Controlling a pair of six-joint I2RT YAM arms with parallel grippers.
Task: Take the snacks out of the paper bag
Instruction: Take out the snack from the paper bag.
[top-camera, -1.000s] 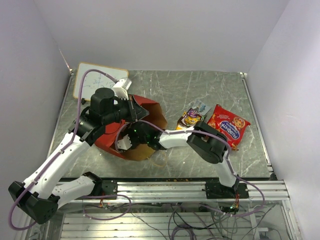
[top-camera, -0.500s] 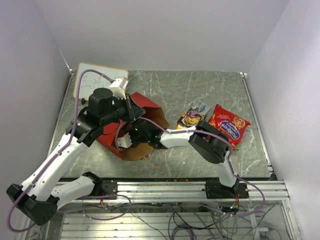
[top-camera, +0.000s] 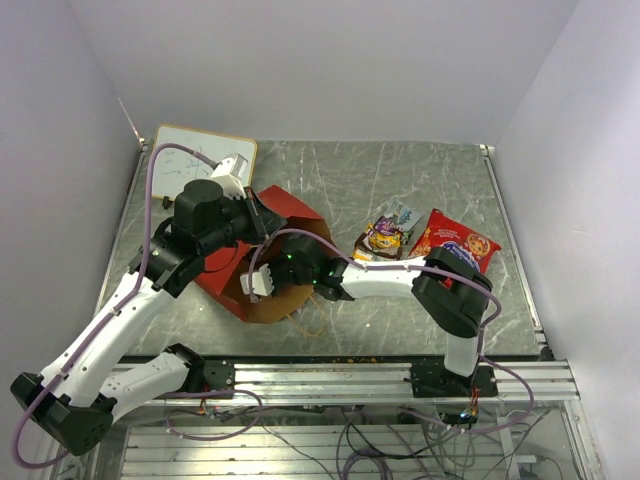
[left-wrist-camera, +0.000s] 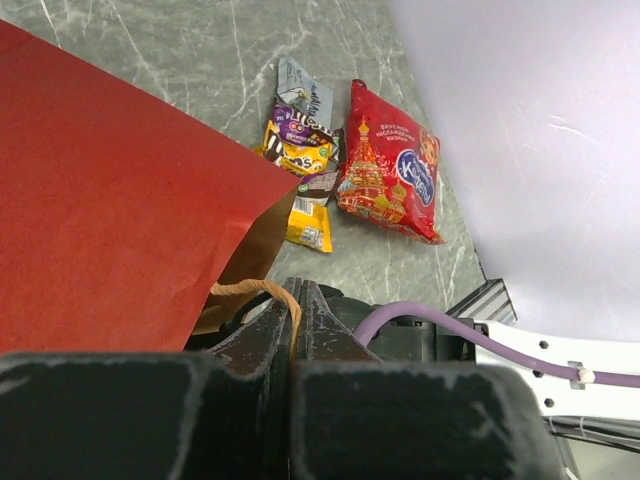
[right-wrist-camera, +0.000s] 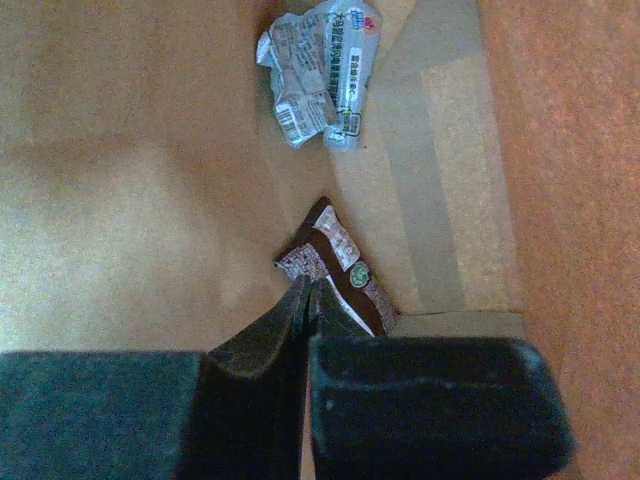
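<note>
Paper bag (left-wrist-camera: 100, 200) stays open with left fingers (left-wrist-camera: 258, 335) clamped on its handle (left-wrist-camera: 250, 289), letting right fingers (right-wrist-camera: 262, 338), pressed together, reach the dark bar (right-wrist-camera: 340, 262) inside.

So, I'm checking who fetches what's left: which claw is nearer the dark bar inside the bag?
Right. The right claw is inside the paper bag, tips at the dark bar; the left claw pinches its handle at the mouth.

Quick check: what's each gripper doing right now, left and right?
Left gripper: closed on the bag handle.
Right gripper: closed, empty, over the bar inside the bag.
</note>
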